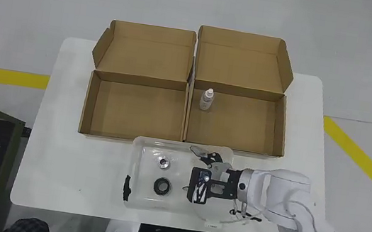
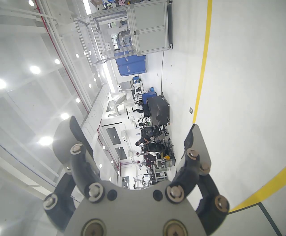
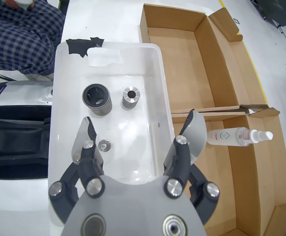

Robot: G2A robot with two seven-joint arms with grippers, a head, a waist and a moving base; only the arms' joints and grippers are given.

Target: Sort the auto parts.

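On the table [image 1: 57,169], two boxes sit side by side at the back, the left box [image 1: 133,112] touching the right box [image 1: 242,124]. A bottle [image 1: 206,99] stands in the right box near its back left corner. A tub [image 1: 145,175] lies just in front of both boxes. Inside it, a sleeve [image 3: 96,101] sits toward the front, a cylinder [image 3: 131,97] just behind it, and a small disc [image 3: 104,145] to the sleeve's right. The right gripper [image 3: 139,121] hangs over the tub's right half.

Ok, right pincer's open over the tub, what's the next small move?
Probably nudge the right pincer sideways to centre over the small metal disc, then lower: it hangs open and empty, and the disc sits off-centre, close by one fingertip.
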